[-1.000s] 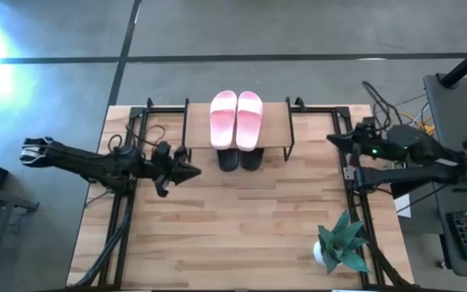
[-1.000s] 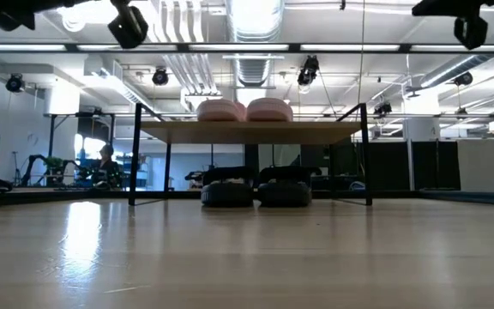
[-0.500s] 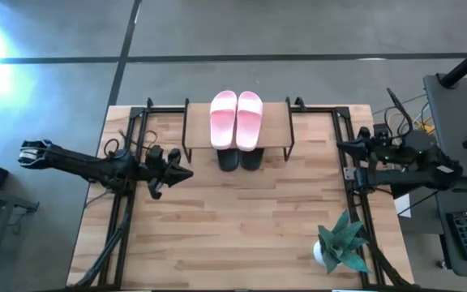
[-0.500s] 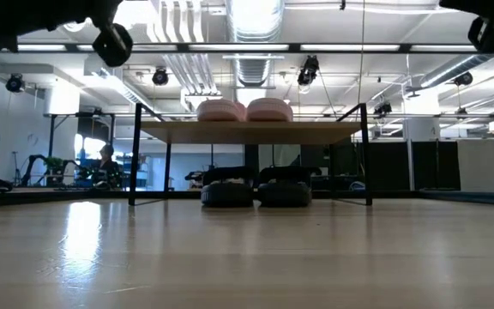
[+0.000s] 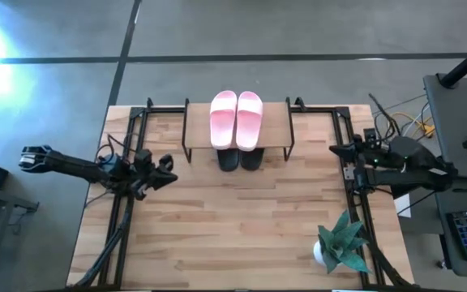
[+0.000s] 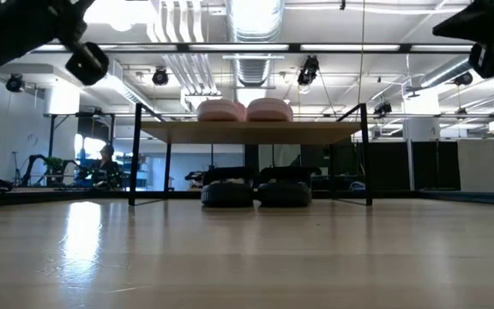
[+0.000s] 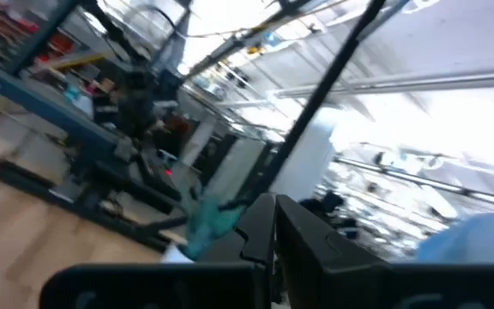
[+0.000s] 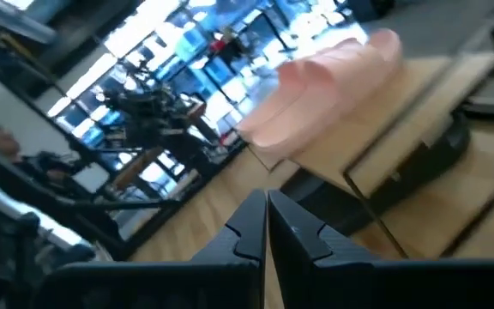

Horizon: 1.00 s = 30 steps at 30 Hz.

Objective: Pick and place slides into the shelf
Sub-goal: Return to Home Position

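The light pink slides [image 5: 236, 118] lie side by side on the shelf's wood plank [image 5: 278, 122], also seen in the low view [image 6: 244, 110] and the right wrist view [image 8: 324, 81]. The black slides [image 5: 240, 158] stand on the table under the plank [image 6: 256, 190], heels poking out toward the near edge. My left gripper [image 5: 170, 178] hovers shut above the table, left of the shelf [image 7: 273, 233]. My right gripper [image 5: 335, 149] hangs shut at the table's right side, pointing at the shelf [image 8: 264, 230]. Neither holds anything.
A potted green plant [image 5: 341, 243] stands near the table's right near corner. Black metal arm frames [image 5: 124, 203] [image 5: 355, 182] run along both table sides. Bare wood tabletop [image 5: 242, 227] lies between the shelf and the near edge.
My left gripper has drawn back toward the table's left edge, away from the shelf, and come a little nearer the near edge, staying shut. The slides and the shelf have kept still.
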Tool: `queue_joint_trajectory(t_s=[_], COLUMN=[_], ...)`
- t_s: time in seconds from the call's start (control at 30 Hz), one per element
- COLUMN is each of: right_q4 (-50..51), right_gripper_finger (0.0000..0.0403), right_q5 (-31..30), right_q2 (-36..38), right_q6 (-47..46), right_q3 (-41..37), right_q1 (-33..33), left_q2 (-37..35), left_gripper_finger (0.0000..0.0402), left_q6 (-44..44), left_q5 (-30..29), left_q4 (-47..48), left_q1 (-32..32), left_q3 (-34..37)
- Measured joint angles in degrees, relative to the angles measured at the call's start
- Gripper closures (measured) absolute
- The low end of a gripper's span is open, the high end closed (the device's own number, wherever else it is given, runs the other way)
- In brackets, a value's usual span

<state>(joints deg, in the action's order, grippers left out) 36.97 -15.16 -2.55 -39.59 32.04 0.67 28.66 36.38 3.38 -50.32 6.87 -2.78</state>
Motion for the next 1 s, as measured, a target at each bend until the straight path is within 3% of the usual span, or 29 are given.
queue_joint_trajectory(t_s=[0.13, 0.27, 0.47, 0.6, 0.8, 1.0], right_q4=[4.63, 5.87, -7.72, -17.78, -30.84, -37.92], right_gripper_finger=[0.0394, 0.0394, 0.0394, 0.0394, 0.0394, 0.0394], right_q5=[-1.37, -1.32, 5.09, 5.3, 12.05, 14.51], right_q2=[-0.02, 0.02, 0.32, 0.96, 1.84, 2.58], right_q6=[-1.84, -7.43, 2.65, 5.9, 6.18, 5.91], right_q3=[-0.62, -0.89, -3.89, -8.6, -17.85, -24.12], right_q1=[0.0, 0.0, -0.04, -0.02, -0.02, 0.0], left_q2=[-4.86, -9.62, -16.24, -19.12, -20.6, -20.06], left_gripper_finger=[0.0402, 0.0402, 0.0402, 0.0402, 0.0402, 0.0402], left_q6=[0.81, -1.4, -8.45, -12.85, -13.3, -17.81], left_q5=[4.17, 12.42, 28.61, 29.15, 29.07, 25.6], left_q4=[-2.28, -2.26, -2.21, 1.52, 12.28, 13.79], left_q1=[0.02, 0.02, 0.04, -0.04, -0.07, -0.23], left_q3=[2.25, 2.26, 2.29, 2.29, 2.33, 2.37])
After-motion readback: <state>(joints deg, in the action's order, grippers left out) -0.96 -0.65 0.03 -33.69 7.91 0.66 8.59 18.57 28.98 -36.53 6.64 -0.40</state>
